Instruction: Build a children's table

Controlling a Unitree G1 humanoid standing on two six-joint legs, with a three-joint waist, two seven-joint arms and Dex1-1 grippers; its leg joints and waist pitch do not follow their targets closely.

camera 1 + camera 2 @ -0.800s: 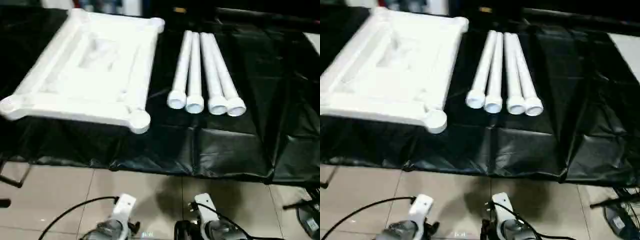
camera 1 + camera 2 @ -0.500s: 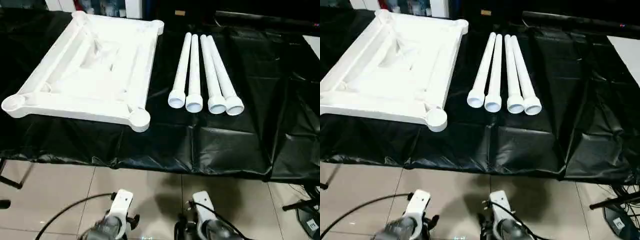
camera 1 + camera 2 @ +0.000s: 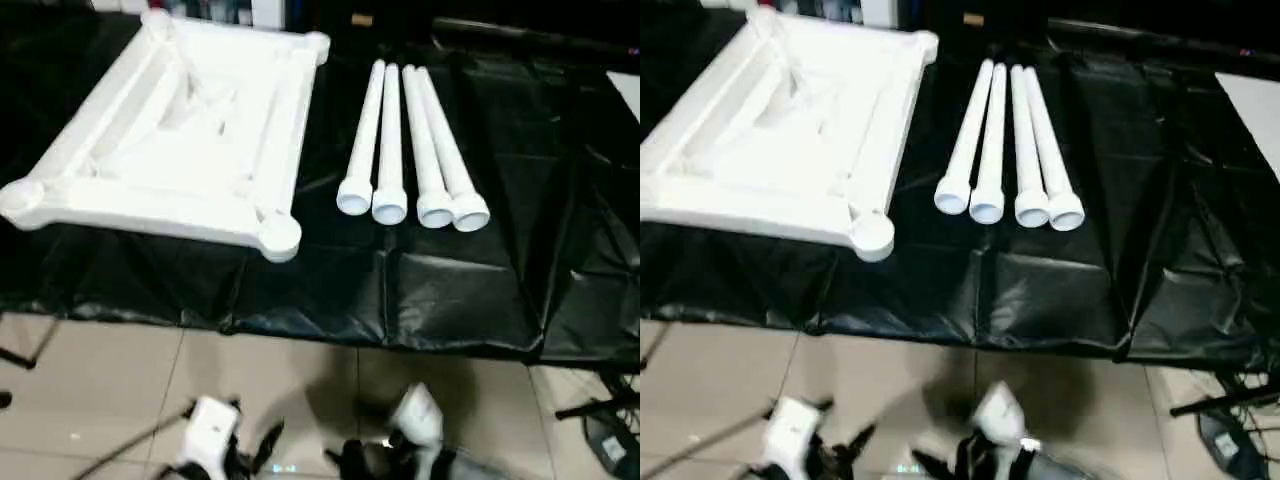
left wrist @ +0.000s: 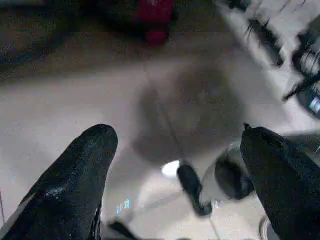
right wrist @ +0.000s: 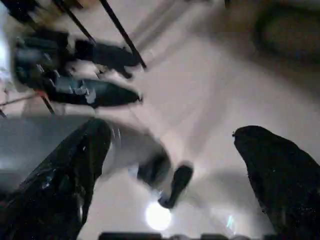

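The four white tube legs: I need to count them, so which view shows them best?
The left eye view: the four white plastic tube legs lie side by side on the black sheet, all ends visible. The right eye view shows them equally whole. Both wrist views face the floor.

Pretty much a two-tone scene here. The tabletop point(image 3: 170, 140) is plain white all over, ribs and corner sockets included, and the four tube legs point(image 3: 410, 150) are the same clean white. They sit on a glossy black plastic sheet point(image 3: 450, 290) with pale shiny creases. The floor point(image 3: 110, 380) is beige tile with thin darker grout lines. Both the left gripper point(image 4: 175, 165) and right gripper point(image 5: 165, 170) have black fingers with a faintly speckled sheen.
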